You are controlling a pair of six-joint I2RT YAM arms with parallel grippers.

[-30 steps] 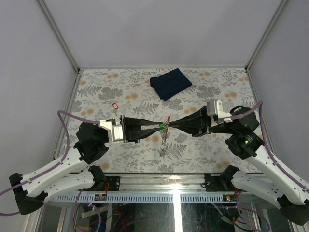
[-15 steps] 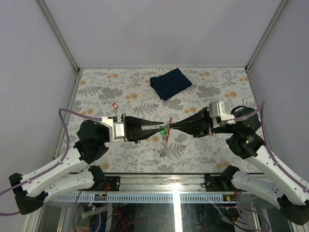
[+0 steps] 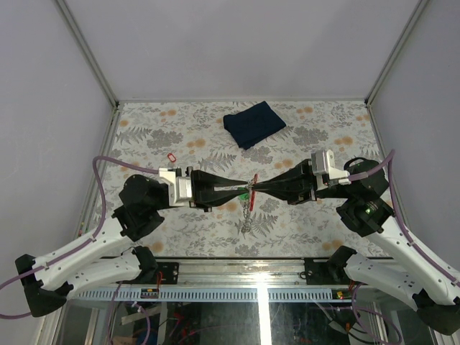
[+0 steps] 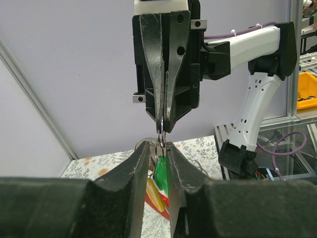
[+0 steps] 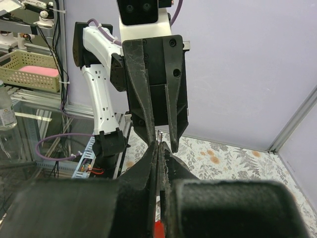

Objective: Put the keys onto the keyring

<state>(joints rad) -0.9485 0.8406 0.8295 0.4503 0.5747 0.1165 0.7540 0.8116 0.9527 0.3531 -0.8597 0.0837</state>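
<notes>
Mid-frame in top view: L gripper (image 3: 244, 191) jaws barely apart, not yet gripping green key (image 4: 161, 179); R gripper (image 3: 254, 188) clamped tight on keyring (image 4: 161, 133). Risk: tips misalign, key slips & drops.

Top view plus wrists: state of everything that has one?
left gripper, not yet shut on the green key.
right gripper, shut on the keyring.
green key, at the keyring; threaded or not, cannot tell.
yellow key, hanging beside the green key, ungripped.
red tag, in the air with the keyring.
blue cloth, folded, lying flat.
</notes>
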